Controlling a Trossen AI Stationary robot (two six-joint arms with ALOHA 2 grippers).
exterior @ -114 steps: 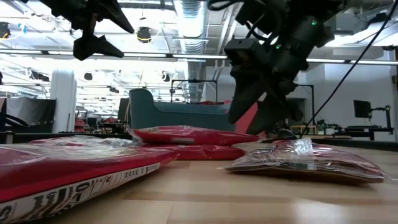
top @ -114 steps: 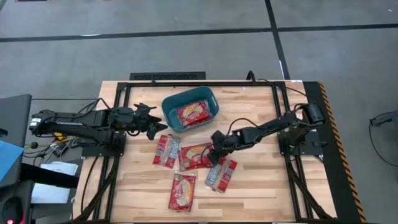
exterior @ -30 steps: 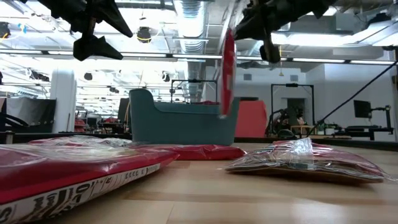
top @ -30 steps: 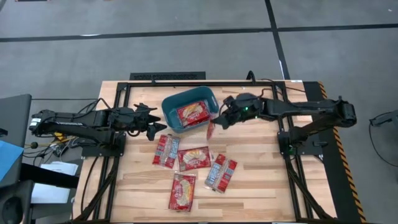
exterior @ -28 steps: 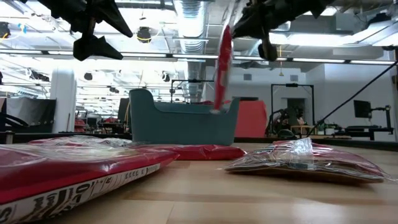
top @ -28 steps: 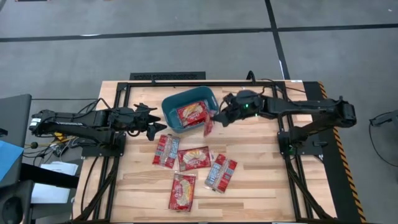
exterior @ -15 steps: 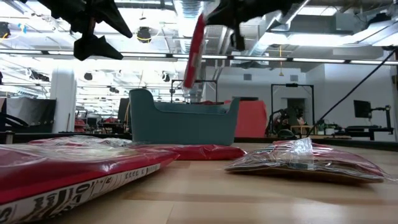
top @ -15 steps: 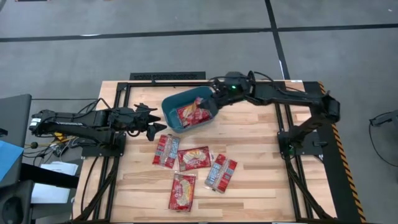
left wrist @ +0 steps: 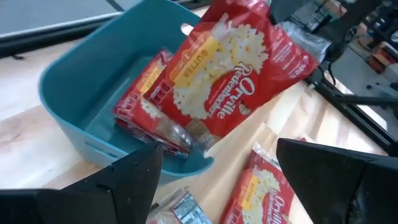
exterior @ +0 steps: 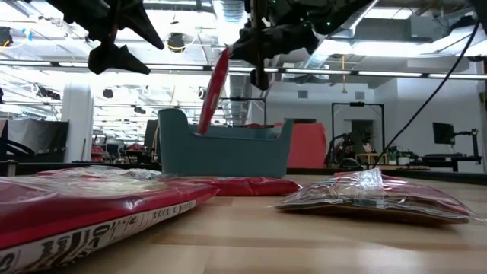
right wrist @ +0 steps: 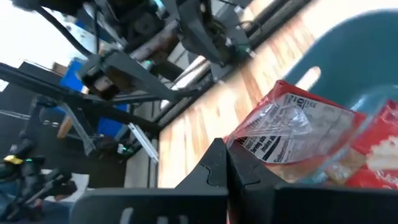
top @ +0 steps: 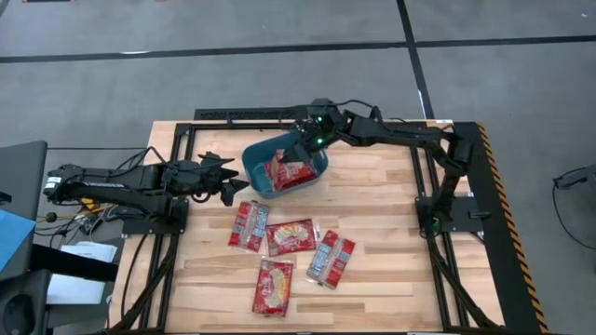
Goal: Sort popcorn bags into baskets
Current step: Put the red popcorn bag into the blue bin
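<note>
Right gripper above the teal basket, jaws pinched on one end of a popcorn bag hanging tilted over the basket's opening, above another bag lying inside. Left gripper beside the basket over the bench, jaws spread wide, holding nothing. Four more bags flat on the bench in front of the basket.

Grey floor with dark seams, wooden table — ceiling ducts, strip lights
</note>
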